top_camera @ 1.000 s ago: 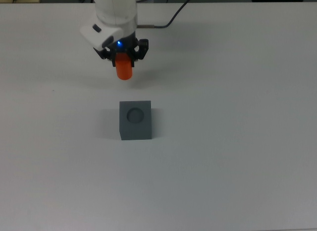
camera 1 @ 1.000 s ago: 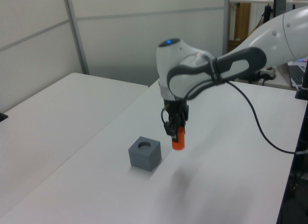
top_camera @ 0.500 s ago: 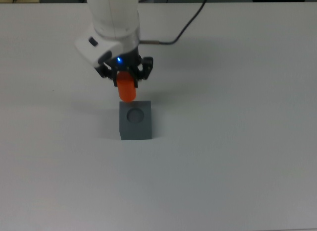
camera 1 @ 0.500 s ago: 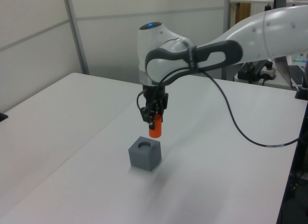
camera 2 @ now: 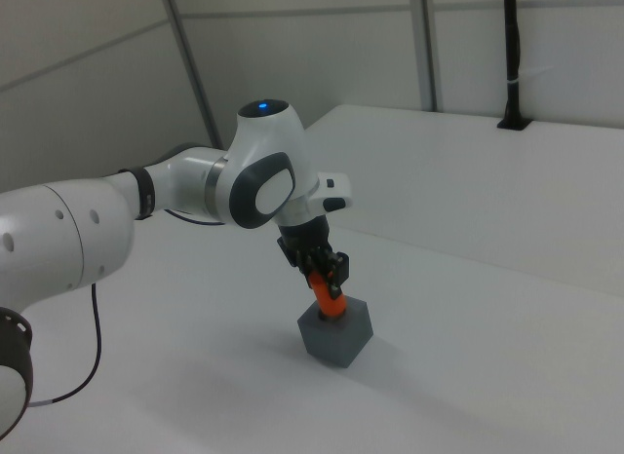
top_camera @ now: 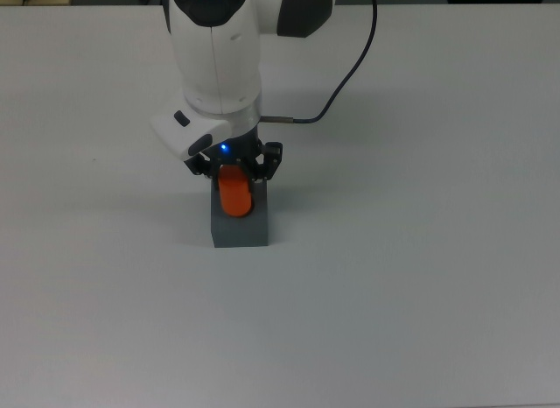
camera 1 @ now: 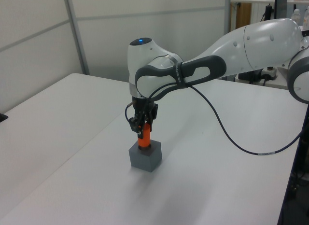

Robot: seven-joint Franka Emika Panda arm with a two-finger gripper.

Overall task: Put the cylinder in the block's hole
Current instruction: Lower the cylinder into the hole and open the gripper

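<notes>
Cylinder (camera 1: 144, 139): held upright in the jaws (camera 1: 141, 128), which are clamped on its upper part; its lower end sits at the top face of the block (camera 1: 145, 156), over the place where the hole should be. Whether the end has entered the hole or merely rests at the rim cannot be told from any view.

Risks, as judged:
- If the cylinder is slightly off the hole's axis, a downward push would set its edge on the rim, and it could jam or tip within the jaws.
- The block stands loose on the worktop (camera 1: 203, 186); a sideways load from a misaligned insertion could slide or tilt it.
- Release before the cylinder is seated could let it topple off the block.

Views compared, near to far:
- The top view shows the cylinder (top_camera: 234, 191) covering the hole entirely, with the block (top_camera: 240, 230) bare along the top view's lower edge and on both sides of the cylinder; depth of entry is hidden here.
- The left view shows the height relation: orange visible between jaws and block.
- The right view shows the cylinder (camera 2: 327, 301) and block (camera 2: 337, 335) from the opposite side, with the arm (camera 2: 195, 196) reaching in from the right view's left.
</notes>
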